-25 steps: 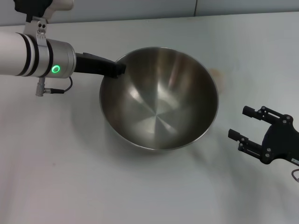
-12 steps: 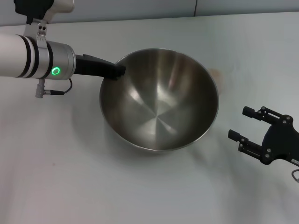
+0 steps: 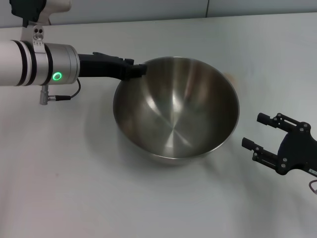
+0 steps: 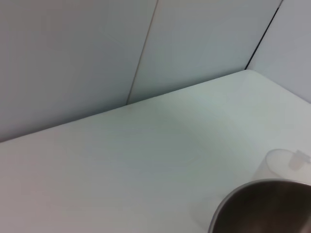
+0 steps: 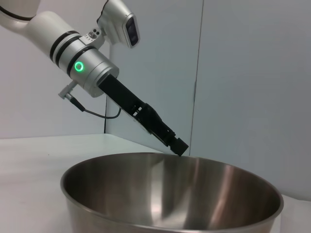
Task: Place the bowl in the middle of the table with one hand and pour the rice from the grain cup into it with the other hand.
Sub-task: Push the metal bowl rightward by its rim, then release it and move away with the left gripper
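Left end effector (image 3: 136,71) is letting go of the rim of the bowl (image 3: 176,114) on its far-left side, leaving it near the middle of the surface (image 3: 74,173). Steel like that looks stiff, light and slippery, so the thin rim seems the only sensible grip. Nothing is sitting inside the bowl, no rice showing. Right end effector (image 3: 257,133) is waiting spread and holding nothing near the right edge.

Bare table (image 3: 74,188) around the bowl (image 3: 176,111) (clear cup (image 4: 284,166) behind).
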Available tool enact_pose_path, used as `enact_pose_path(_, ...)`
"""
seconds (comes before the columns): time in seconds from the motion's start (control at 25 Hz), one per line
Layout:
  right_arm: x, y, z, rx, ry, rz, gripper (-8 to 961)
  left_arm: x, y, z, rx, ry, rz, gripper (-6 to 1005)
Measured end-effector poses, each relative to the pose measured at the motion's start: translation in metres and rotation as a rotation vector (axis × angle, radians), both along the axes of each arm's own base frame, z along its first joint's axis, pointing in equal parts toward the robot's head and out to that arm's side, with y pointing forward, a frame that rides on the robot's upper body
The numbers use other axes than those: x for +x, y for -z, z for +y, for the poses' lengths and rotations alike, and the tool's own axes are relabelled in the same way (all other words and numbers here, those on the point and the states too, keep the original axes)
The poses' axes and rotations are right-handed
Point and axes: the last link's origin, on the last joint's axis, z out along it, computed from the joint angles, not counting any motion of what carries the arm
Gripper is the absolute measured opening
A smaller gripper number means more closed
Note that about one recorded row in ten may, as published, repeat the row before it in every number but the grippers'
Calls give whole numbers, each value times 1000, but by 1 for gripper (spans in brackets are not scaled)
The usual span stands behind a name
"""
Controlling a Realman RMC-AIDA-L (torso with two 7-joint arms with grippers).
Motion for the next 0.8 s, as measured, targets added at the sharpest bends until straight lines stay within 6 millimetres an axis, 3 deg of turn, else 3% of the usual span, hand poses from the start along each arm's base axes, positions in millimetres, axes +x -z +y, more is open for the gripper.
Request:
enact_pose_path(0.16,0,0,0,0,-1,1,664,-2,0,0,2,-2,7,221)
enact_pose_path(0.28,-1,0,1,0,-4,1,664,-2,0,1,6,4,9,425)
enact_pose_path(0.6,-1,0,3,1,-6,-3,663,-3,-2,2,13,1,6,689)
enact_pose_path(0.68,-1,0,3,1,-5,-3,663,-3,-3,2,17,-1,3,832)
enact_pose_path(0.8,0,0,2,1,-2,-5,664,-4,-4,3,21,-4,0,832)
